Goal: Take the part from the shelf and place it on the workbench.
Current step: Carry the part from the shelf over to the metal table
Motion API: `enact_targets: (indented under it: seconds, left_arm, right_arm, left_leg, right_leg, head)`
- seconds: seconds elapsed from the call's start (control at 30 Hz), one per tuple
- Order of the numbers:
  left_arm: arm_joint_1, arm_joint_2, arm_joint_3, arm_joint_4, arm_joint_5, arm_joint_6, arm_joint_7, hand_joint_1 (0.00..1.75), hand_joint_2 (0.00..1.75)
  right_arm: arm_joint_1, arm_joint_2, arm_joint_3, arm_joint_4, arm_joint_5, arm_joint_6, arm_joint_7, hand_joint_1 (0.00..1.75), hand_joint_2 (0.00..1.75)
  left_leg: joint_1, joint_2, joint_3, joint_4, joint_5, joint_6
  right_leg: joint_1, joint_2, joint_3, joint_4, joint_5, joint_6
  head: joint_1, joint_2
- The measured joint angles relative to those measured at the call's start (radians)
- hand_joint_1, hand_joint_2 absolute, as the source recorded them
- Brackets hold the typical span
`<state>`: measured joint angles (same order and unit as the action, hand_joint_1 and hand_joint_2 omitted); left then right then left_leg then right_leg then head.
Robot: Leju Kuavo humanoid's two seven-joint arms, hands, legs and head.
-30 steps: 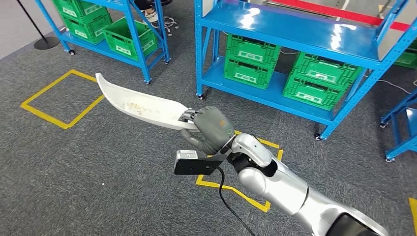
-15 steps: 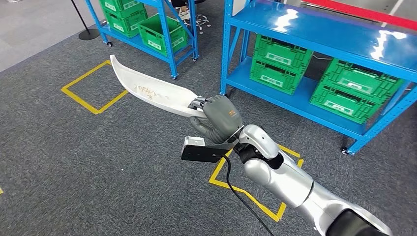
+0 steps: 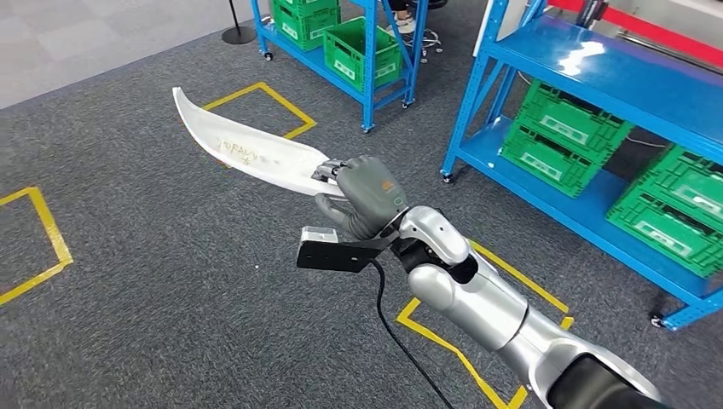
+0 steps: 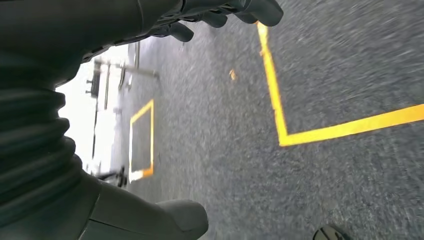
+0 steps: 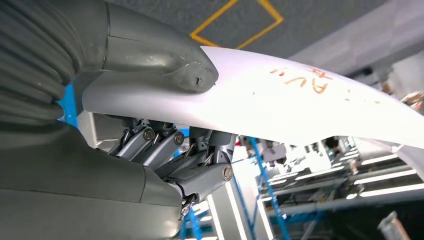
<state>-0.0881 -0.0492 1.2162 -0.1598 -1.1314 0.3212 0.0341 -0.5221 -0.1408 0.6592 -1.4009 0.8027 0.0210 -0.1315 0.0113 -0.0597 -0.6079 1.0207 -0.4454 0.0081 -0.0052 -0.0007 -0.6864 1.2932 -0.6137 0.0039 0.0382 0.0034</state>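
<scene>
A long, curved white part (image 3: 243,152) with faint orange writing juts out to the left above the carpet. My right hand (image 3: 362,198) grips its near end. In the right wrist view the thumb (image 5: 165,55) presses on the part (image 5: 300,105) from one side and the fingers (image 5: 200,170) curl under it. My left hand (image 4: 220,12) hangs over the grey carpet with its fingers loosely curled and nothing in them.
Blue shelving (image 3: 597,77) with green crates (image 3: 563,136) stands at the right, and a second blue rack (image 3: 358,43) with green bins at the back. Yellow tape squares (image 3: 264,106) mark the grey carpet. A black cable (image 3: 409,349) hangs from my right wrist.
The whole view has swung: the shelves have slid to the right and the floor squares have shifted. My right hand still grips the part the same way.
</scene>
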Motion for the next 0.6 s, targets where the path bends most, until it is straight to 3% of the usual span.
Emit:
enact_targets:
  seconds: [0.03,0.1,0.17,0.23,0.27,0.33,0.4,0.47,0.5,0.53,0.6]
  left_arm:
    - [0.000,-0.001,0.003,0.000,0.002,0.000,0.003,0.00,1.75]
    - [0.000,-0.006,0.007,0.000,0.000,0.000,0.010,0.00,1.75]
    - [-0.001,-0.012,0.009,0.001,-0.002,0.000,0.015,0.00,1.75]
    - [0.003,-0.018,0.010,0.001,-0.002,0.000,0.013,0.00,1.75]
    - [0.006,-0.021,0.010,0.001,-0.002,0.000,0.009,0.00,1.75]
    - [0.006,-0.027,0.010,0.002,-0.005,0.000,-0.003,0.00,1.75]
    - [0.001,-0.031,0.010,0.003,-0.012,0.000,-0.011,0.00,1.75]
    - [-0.001,-0.034,0.010,0.003,-0.018,0.000,-0.016,0.00,1.75]
    - [-0.002,-0.036,0.009,0.003,-0.019,0.000,-0.016,0.00,1.75]
    - [-0.002,-0.036,0.009,0.003,-0.022,0.000,-0.016,0.00,1.75]
    - [-0.009,-0.038,0.009,0.003,-0.029,0.000,-0.012,0.00,1.75]
  right_arm:
    - [-0.009,0.003,0.003,0.007,0.000,0.005,-0.006,1.75,1.75]
    - [-0.035,0.006,0.009,0.021,-0.009,0.011,-0.026,1.75,1.75]
    - [-0.055,0.006,0.014,0.035,-0.018,0.012,-0.042,1.75,1.75]
    - [-0.064,0.008,0.017,0.048,-0.021,0.009,-0.049,1.75,1.75]
    - [-0.067,0.010,0.019,0.055,-0.020,0.006,-0.051,1.75,1.75]
    - [-0.072,0.013,0.021,0.066,-0.013,-0.002,-0.054,1.75,1.75]
    - [-0.073,0.011,0.022,0.073,-0.009,-0.008,-0.057,1.75,1.75]
    - [-0.071,0.005,0.022,0.078,-0.005,-0.010,-0.052,1.75,1.75]
    - [-0.071,0.001,0.022,0.079,-0.002,-0.011,-0.046,1.75,1.75]
    - [-0.071,-0.005,0.020,0.079,0.002,-0.013,-0.037,1.75,1.75]
    - [-0.069,-0.020,0.014,0.076,0.012,-0.017,-0.021,1.75,1.75]
  left_leg:
    - [0.000,-0.014,0.000,0.003,0.000,-0.001]
    - [0.000,-0.041,-0.004,0.009,0.000,-0.008]
    - [0.003,-0.065,-0.012,0.010,0.004,-0.021]
    - [0.006,-0.089,-0.019,0.003,0.012,-0.038]
    - [0.006,-0.083,-0.024,0.005,0.012,-0.043]
    - [0.003,-0.030,-0.053,0.054,-0.018,-0.050]
    - [0.001,0.032,-0.108,0.173,-0.082,-0.053]
    - [0.002,0.050,-0.147,0.267,-0.114,-0.056]
    - [0.002,0.054,-0.142,0.266,-0.105,-0.057]
    - [0.003,0.061,-0.117,0.225,-0.080,-0.057]
    - [-0.001,0.098,-0.039,0.092,-0.029,-0.054]
  right_leg:
    - [-0.001,0.007,0.022,-0.052,0.035,-0.002]
    - [-0.006,0.048,0.084,-0.188,0.094,-0.006]
    - [-0.005,0.075,0.112,-0.253,0.108,-0.009]
    - [-0.002,0.056,0.115,-0.260,0.111,-0.018]
    - [-0.002,0.043,0.118,-0.266,0.116,-0.025]
    - [-0.003,0.017,0.123,-0.278,0.126,-0.040]
    - [0.002,-0.010,0.122,-0.280,0.128,-0.047]
    - [0.005,-0.040,0.121,-0.280,0.127,-0.049]
    - [0.005,-0.054,0.121,-0.280,0.126,-0.049]
    - [0.005,-0.067,0.121,-0.279,0.125,-0.047]
    - [0.008,-0.091,0.121,-0.275,0.121,-0.041]
  head:
    - [0.000,0.000]
    - [0.000,0.000]
    - [-0.001,0.000]
    - [-0.001,0.000]
    - [-0.001,0.000]
    - [-0.008,0.000]
    - [-0.015,0.000]
    - [-0.016,0.000]
    - [-0.016,0.000]
    - [-0.016,0.000]
    - [-0.017,0.000]
